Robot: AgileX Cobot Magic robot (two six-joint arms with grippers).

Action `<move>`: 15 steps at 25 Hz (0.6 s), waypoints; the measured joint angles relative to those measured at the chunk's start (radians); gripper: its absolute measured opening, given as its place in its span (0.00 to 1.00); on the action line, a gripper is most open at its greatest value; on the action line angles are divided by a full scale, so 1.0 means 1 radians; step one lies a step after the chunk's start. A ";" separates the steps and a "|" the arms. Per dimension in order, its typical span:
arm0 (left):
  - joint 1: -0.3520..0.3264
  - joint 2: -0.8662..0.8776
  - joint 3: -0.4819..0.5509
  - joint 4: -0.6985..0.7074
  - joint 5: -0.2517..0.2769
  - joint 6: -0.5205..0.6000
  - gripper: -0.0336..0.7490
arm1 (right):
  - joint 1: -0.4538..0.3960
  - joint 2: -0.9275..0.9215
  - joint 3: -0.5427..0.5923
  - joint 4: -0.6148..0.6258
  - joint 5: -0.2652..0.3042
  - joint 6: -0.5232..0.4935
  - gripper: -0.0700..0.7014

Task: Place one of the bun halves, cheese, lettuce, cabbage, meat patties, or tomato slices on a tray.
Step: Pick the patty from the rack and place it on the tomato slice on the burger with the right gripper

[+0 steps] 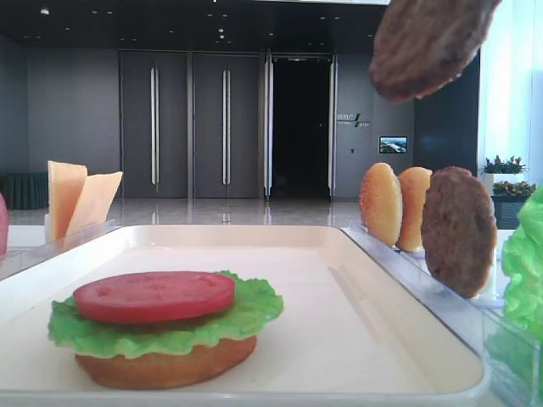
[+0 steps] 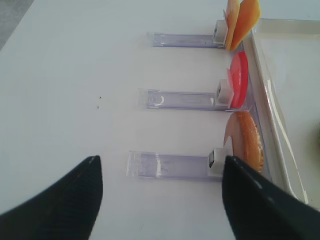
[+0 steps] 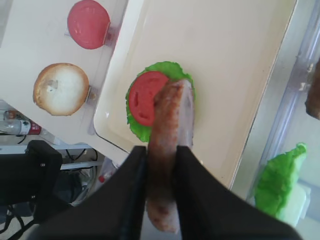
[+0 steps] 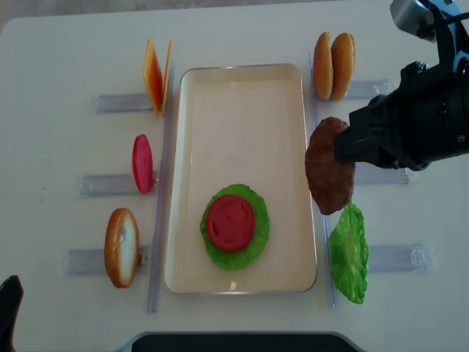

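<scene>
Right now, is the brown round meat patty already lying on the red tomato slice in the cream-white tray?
No, the right gripper holds the brown meat patty in the air, apart from the red tomato slice.

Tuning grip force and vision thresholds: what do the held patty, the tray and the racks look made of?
Meat patty: looks like moulded toy rubber or foam, matte; mottled grainy brown surface, no shine. Which of the two is unclear.
Tray: cream plastic, probably, semi-gloss; smooth rounded rim, soft reflections in the low front view.
Racks: clear hard plastic, likely acrylic; the table shows through, edges catch light.
</scene>
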 joint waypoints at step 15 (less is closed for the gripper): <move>0.000 0.000 0.000 0.000 0.000 0.000 0.78 | -0.203 0.000 0.177 0.516 0.055 -0.471 0.29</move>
